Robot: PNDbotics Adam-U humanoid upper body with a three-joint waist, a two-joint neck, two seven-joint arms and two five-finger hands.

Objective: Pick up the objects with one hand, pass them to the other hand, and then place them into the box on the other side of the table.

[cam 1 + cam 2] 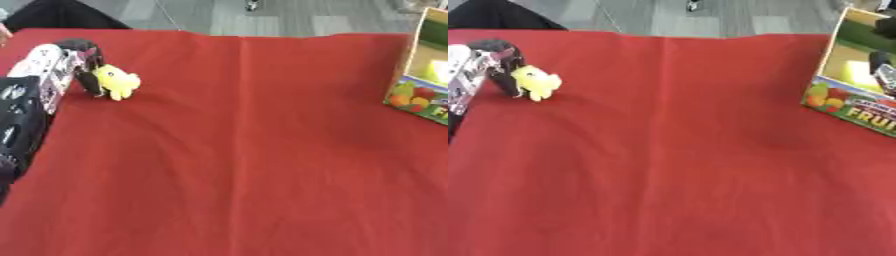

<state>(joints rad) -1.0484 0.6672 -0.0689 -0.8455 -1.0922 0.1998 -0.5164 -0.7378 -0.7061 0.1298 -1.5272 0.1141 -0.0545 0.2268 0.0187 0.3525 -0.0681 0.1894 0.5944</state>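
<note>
My left hand (77,62) curls its fingers around a yellow toy (116,82) at the red bench's (245,165) far left; the fruit box (852,95) stands far right.

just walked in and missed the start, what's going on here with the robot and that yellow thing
The robot's left hand is at the far left of the red table, its fingers curled around a small yellow soft toy. The toy sits low, at or just above the cloth. At the right edge stands an open fruit-printed box with something yellow already inside. A dark shape at the box edge in the right eye view may be the right hand, but that is unclear. No handover has happened yet.
</note>
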